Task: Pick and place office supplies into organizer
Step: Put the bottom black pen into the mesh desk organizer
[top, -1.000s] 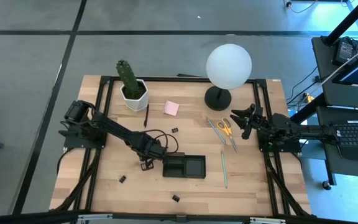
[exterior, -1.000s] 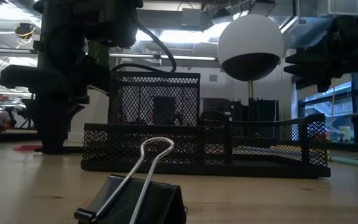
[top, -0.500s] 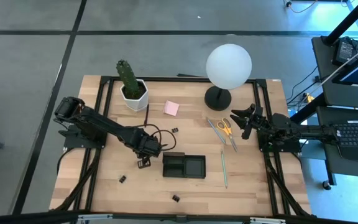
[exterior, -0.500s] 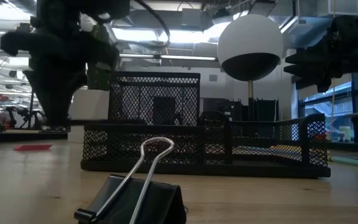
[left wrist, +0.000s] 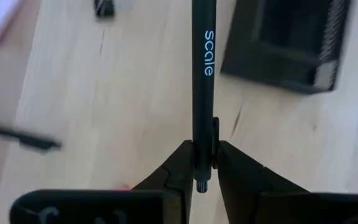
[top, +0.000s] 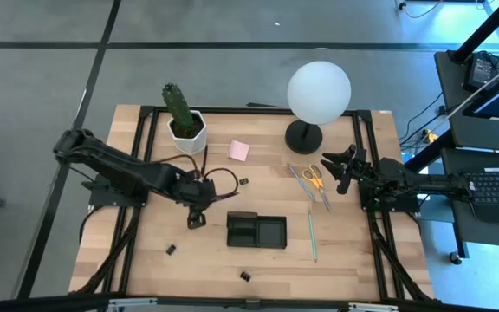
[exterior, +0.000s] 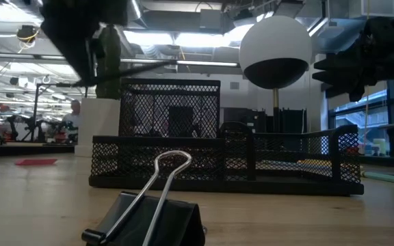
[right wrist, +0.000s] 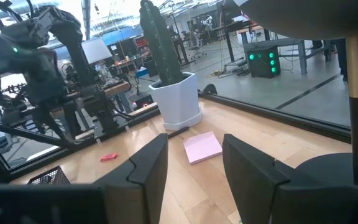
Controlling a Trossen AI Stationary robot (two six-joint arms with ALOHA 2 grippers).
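Left end effector withdrawn from organizer, clamped on black pen, pen pointing straight ahead

Black pen reads, apparently, "scale".

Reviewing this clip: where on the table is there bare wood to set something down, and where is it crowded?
Bare: the near right corner past the green pencil, and between organizer and sticky pad. Crowded: around scissors under the right gripper, and where the left gripper holds a pen.
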